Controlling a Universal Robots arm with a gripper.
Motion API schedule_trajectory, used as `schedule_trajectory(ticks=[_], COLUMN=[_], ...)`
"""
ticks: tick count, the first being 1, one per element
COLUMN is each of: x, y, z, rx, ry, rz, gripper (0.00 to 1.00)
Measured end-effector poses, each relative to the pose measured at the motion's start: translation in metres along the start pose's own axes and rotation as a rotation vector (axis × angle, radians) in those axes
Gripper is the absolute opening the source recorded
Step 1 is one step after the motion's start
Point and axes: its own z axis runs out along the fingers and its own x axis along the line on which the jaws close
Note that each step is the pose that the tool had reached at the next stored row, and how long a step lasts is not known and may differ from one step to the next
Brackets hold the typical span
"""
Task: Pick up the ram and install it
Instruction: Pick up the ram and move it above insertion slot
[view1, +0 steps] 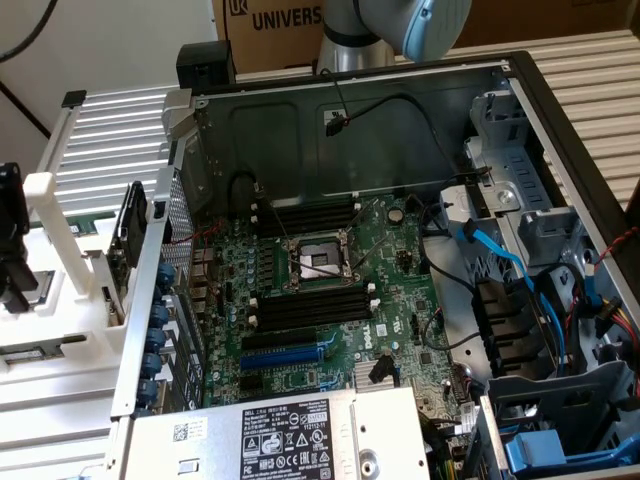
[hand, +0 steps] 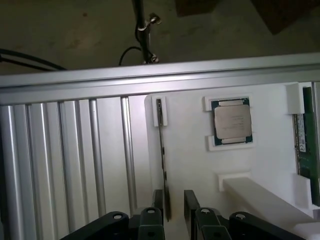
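- Exterior cam: high, tilted down into open case (view1: 300, 130), mid-range.
- Wrist cam: behind gripper (hand: 173, 200), facing straight down, close on white fixture (hand: 190, 165).
- Overlap: fixture and ribbed table (hand: 65, 160), at the exterior view's left edge.

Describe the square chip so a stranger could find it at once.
Find the white tray beside the ribbed metal rails. The chip lies flat on it, between two brackets. Only it is square and silver-topped; its neighbours are long thin strips.
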Motion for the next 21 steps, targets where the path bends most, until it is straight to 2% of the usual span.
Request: schedule_trajectory(ticks=[4, 13, 21], x=[0.0008, 0.0009, 0.0018], y=[-0.0001, -0.0001, 0.0003], z=[0.0046, 0.0049, 0.0116], rx=[-0.0001, -0.0003, -0.0006], ry=[-0.0004, -0.0004, -0.0003], rz=[0.000, -0.001, -0.017], gripper=[0.31, 0.31, 0.31])
